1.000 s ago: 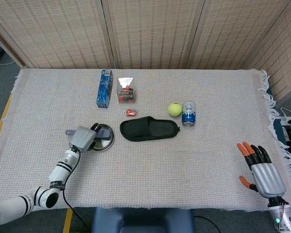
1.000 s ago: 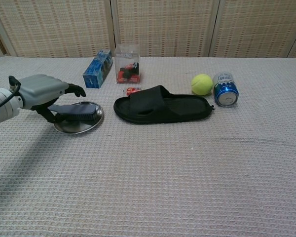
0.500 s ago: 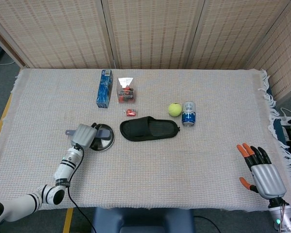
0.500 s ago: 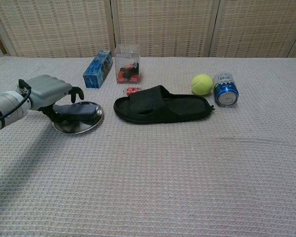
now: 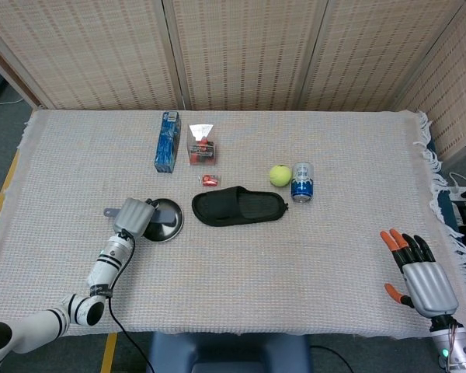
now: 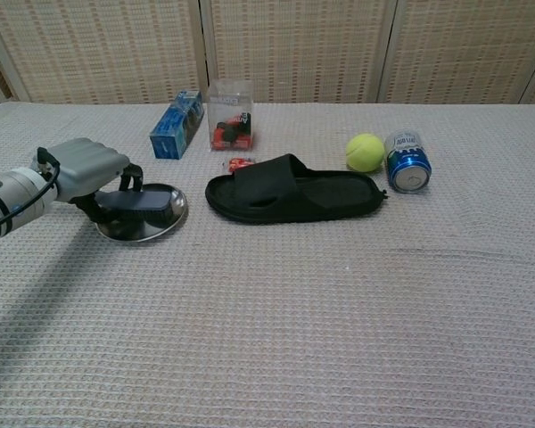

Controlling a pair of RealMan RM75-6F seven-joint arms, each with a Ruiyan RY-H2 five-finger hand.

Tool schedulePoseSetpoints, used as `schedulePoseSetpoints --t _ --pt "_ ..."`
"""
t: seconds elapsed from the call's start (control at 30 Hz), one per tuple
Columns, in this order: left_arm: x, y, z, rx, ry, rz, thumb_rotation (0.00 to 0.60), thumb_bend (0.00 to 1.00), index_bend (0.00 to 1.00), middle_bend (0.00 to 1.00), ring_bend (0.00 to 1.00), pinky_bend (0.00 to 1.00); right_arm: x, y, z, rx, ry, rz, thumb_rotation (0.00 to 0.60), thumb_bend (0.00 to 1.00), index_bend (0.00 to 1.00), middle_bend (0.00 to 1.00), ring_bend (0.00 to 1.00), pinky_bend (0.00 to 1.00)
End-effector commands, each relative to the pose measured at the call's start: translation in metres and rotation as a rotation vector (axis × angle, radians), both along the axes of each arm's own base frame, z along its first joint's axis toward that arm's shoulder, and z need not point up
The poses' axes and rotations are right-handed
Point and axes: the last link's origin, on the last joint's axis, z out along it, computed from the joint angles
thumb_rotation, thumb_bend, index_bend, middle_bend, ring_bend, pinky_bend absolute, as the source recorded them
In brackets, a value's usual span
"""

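A dark brush point(image 6: 135, 204) is being gripped by the left hand point(image 6: 91, 169), with the fingers point(image 6: 129, 175) curled over its back, and it is being held low over a round metal plate point(image 6: 165, 223) near the left side of the desk point(image 6: 294, 339); whether the brush is touching the plate cannot be told. Just right of the plate, a black slipper point(image 6: 290, 193) is lying flat on the woven cloth. A small red item point(image 6: 240, 164) is sitting just behind the slipper, and farther back a clear box with red contents point(image 6: 230, 116) and a blue carton point(image 6: 176, 123) are standing side by side. To the right, a yellow tennis ball point(image 6: 365, 152) is resting beside a blue can point(image 6: 407, 161). The right hand point(image 5: 419, 268) is being kept open, holding nothing, at the desk's near right corner, well apart from everything.
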Motion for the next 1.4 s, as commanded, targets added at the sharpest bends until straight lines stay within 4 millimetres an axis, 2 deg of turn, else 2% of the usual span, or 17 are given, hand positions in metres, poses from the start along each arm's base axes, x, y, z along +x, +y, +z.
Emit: schedulePoseSetpoints --t 0.03,0.2,0.43,0.57,0.63,0.77,0.9,0.97,1.1,1.17,1.4 --pt "-0.001 0.0 -0.001 0.004 0.004 -0.006 0.6 0.39 0.44 0.46 0.78 0.98 0.0 0.0 0.0 0.0 0.001 -0.001 0.6 0.15 0.0 0.0 0.0 0.0" --pt "0.001 -0.001 0.0 0.01 -0.005 -0.019 0.6 0.38 0.45 0.47 0.78 0.98 0.0 0.0 -0.001 0.006 0.005 -0.003 0.6 0.15 0.0 0.0 0.0 0.0" --pt "0.002 -0.004 0.004 0.016 -0.038 -0.026 0.6 0.38 0.52 0.55 0.78 0.98 0.001 -0.001 -0.004 0.016 0.002 0.008 0.6 0.15 0.0 0.0 0.0 0.0" --pt "0.006 -0.006 0.009 0.026 -0.092 -0.026 0.6 0.38 0.55 0.58 0.78 0.98 0.006 -0.008 -0.011 0.009 -0.01 0.065 0.6 0.15 0.0 0.0 0.0 0.0" --pt "0.011 -0.005 0.012 0.034 -0.105 -0.034 0.6 0.38 0.55 0.59 0.78 0.98 0.016 -0.024 -0.016 0.002 -0.028 0.125 0.6 0.2 0.0 0.0 0.0 0.0" --pt "0.024 -0.004 0.016 0.048 -0.126 -0.037 0.6 0.38 0.55 0.59 0.78 0.98 0.039 -0.065 -0.032 0.033 -0.035 0.238 0.6 0.37 0.0 0.0 0.0 0.0" --pt "0.042 -0.002 0.018 0.074 -0.127 -0.057 0.6 0.38 0.56 0.59 0.78 0.98 0.064 -0.106 -0.061 0.122 -0.027 0.289 0.6 0.45 0.02 0.0 0.0 0.0" --pt "0.053 -0.002 0.018 0.083 -0.132 -0.058 0.6 0.38 0.56 0.59 0.78 0.98 0.075 -0.123 -0.082 0.175 -0.017 0.294 0.6 0.49 0.04 0.0 0.0 0.0" --pt "0.07 0.0 0.015 0.091 -0.149 -0.054 0.6 0.38 0.56 0.59 0.78 0.98 0.092 -0.144 -0.119 0.256 0.025 0.308 0.6 0.59 0.06 0.0 0.0 0.0" --pt "0.078 0.0 0.014 0.091 -0.152 -0.059 0.6 0.38 0.56 0.59 0.78 0.98 0.097 -0.15 -0.134 0.279 0.04 0.3 0.6 0.6 0.06 0.0 0.0 0.0" --pt "0.093 0.001 0.008 0.082 -0.165 -0.056 0.6 0.38 0.56 0.59 0.78 0.98 0.109 -0.164 -0.155 0.307 0.046 0.275 0.6 0.66 0.07 0.0 0.0 0.0"
